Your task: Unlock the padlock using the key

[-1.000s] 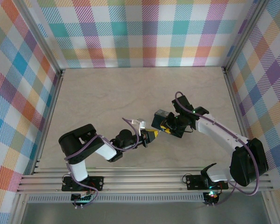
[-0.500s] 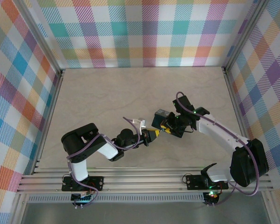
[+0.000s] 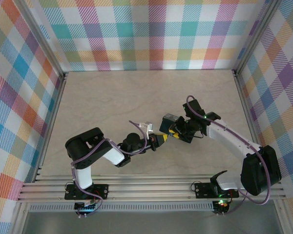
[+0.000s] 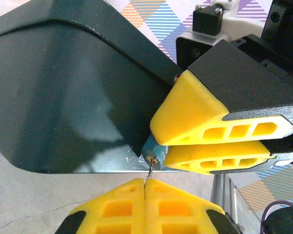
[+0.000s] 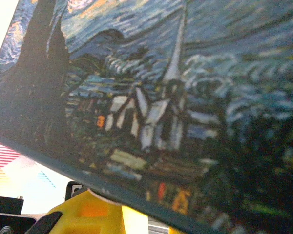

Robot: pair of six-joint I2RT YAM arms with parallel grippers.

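Observation:
In the left wrist view the padlock (image 4: 154,152) is a small blue cylinder with a brass keyhole, fixed at the corner of a dark teal case (image 4: 73,92). My right gripper (image 4: 161,145) is shut on it, its yellow fingers (image 4: 205,109) closing from the right. My left gripper (image 4: 145,181) is shut on the thin metal key (image 4: 149,171), whose tip meets the keyhole. From above, the left gripper (image 3: 160,140) and right gripper (image 3: 174,132) face each other at the case's near edge. The case's painted night-sky cover (image 5: 161,97) sits close in the right wrist view.
The beige tabletop (image 3: 136,97) stretches behind the arms. It is bounded by aluminium rails (image 3: 151,187) at the near edge and plaid walls (image 3: 151,34) on three sides. A loose white cable connector (image 3: 147,127) sits above the left wrist.
My left gripper has crept only slightly with the key. The right gripper and case have barely shifted.

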